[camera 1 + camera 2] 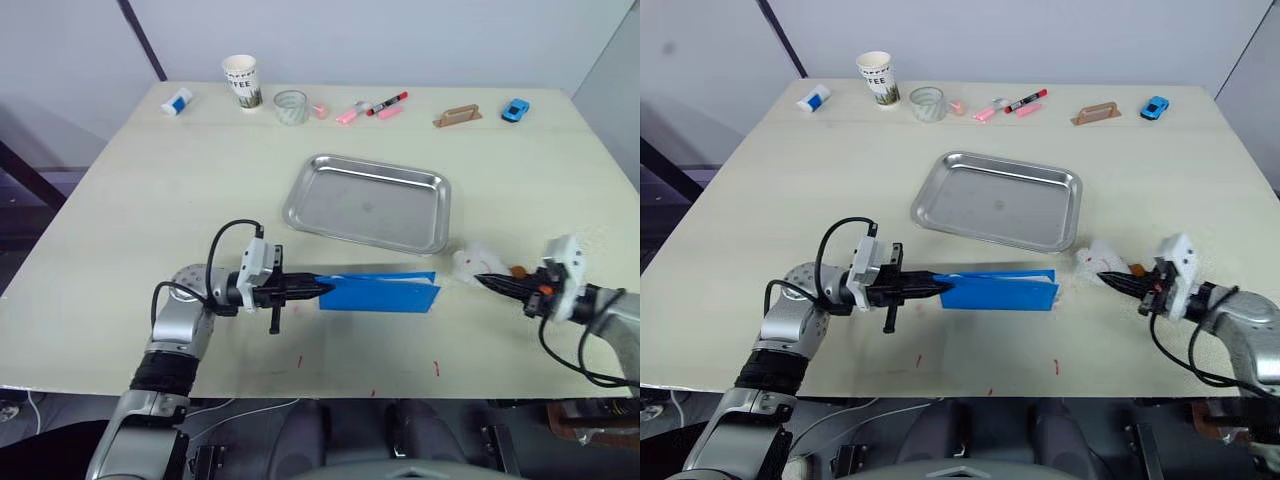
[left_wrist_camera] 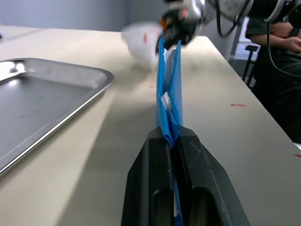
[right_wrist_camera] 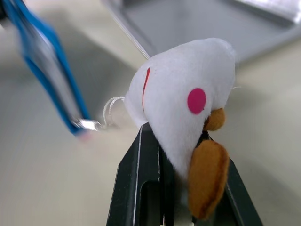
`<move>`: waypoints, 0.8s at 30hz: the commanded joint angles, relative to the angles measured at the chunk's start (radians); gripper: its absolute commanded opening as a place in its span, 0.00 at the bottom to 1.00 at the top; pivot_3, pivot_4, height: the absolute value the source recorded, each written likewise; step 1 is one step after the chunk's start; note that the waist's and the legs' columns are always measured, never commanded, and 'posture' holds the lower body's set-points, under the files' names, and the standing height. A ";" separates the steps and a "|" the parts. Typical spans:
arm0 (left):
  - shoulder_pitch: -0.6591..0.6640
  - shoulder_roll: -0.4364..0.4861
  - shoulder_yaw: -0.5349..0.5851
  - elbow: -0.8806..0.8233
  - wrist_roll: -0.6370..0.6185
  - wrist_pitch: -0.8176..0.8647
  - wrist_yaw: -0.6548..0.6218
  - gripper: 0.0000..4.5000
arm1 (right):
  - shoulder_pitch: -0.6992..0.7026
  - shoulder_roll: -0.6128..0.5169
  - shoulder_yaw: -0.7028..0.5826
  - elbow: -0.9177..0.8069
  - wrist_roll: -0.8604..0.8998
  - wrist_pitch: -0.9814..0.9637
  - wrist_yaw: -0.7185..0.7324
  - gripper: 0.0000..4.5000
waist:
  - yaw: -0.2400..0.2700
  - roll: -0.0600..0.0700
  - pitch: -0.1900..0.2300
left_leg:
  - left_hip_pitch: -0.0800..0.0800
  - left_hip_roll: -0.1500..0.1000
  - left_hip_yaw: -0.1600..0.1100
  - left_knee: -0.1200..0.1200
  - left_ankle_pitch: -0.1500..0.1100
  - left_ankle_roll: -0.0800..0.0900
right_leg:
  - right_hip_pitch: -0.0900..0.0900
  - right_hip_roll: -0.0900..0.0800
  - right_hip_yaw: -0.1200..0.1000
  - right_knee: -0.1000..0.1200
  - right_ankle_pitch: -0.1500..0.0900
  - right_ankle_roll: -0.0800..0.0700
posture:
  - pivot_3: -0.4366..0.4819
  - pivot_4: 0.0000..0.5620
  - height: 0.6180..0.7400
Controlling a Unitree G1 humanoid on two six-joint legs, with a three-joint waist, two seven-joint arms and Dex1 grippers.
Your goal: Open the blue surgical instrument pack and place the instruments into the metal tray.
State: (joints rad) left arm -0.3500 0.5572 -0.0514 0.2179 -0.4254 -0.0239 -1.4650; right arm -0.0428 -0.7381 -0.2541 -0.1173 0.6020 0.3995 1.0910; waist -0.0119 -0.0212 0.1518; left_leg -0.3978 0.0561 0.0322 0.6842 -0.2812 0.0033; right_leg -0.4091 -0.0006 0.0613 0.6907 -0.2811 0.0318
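1. The left gripper (image 1: 322, 289) pinches one end of the blue surgical instrument pack (image 1: 380, 292), held on edge on the table (image 1: 150, 190), just in front of the metal tray (image 1: 368, 203)
2. The right gripper (image 1: 482, 281) clamps a white plush toy (image 3: 183, 113) beside the pack's other end
3. Judged best: keep the pinch firm while parting the pack's flaps
4. Open table lies left of the tray; the front edge is near

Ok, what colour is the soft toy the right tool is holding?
Mostly white soft toy with a pink cheek dot, a red line and orange-brown parts; clearest in the right wrist view, gripped by the right tool.

Silver arms, black cables, black-fingered left tool (image 1: 318, 290).
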 commanded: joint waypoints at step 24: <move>-0.080 -0.032 -0.066 0.040 0.057 -0.053 -0.019 0.00 | -0.353 0.139 0.185 -0.227 0.196 0.198 -0.168 0.01 | 0.000 0.000 0.000 | -0.001 -0.001 -0.001 0.000 0.000 0.000 | 0.000 0.000 -0.001 0.000 0.000 0.000 | 0.48 0.27 0.88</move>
State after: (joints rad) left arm -0.4206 0.5306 -0.0946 0.2623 -0.3763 -0.0743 -1.4783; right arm -0.3627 -0.6085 -0.0951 -0.3150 0.8174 0.6328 0.9198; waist -0.0119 -0.0210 0.1519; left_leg -0.3988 0.0556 0.0311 0.6846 -0.2812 0.0034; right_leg -0.4094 -0.0008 0.0601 0.6910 -0.2811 0.0319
